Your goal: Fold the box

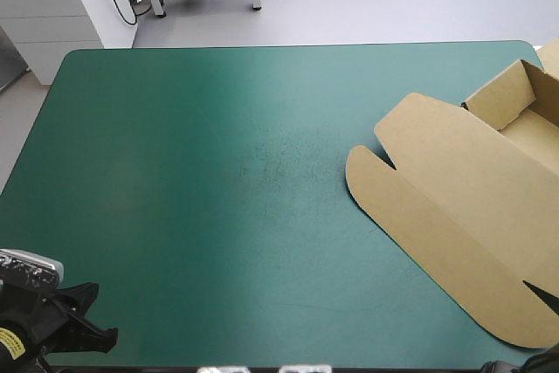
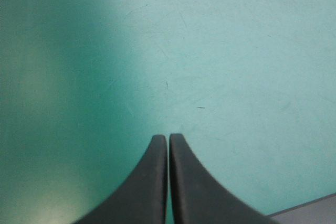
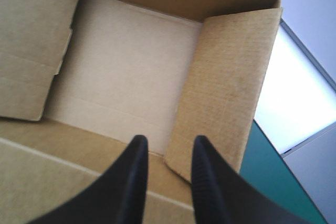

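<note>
Though likely stiff and light, bends at creases: take box (image 1: 454, 189), 3 o'clock, by desk's edge. Shows right gripper (image 3: 169, 139) jaws released, left gripper (image 2: 167, 136) clenched.

Boxes: one brown box (image 1: 454, 207), lying under and ahead of my right gripper (image 3: 169, 142).
Grippers: two, both mine, the right gripper over the box and my left gripper (image 2: 168, 139).
Fingers: four black fingers (image 2: 152, 182) in all, two on each gripper.
Desks: one teal-green desk (image 1: 201, 155), spreading ahead of my left gripper.
</note>
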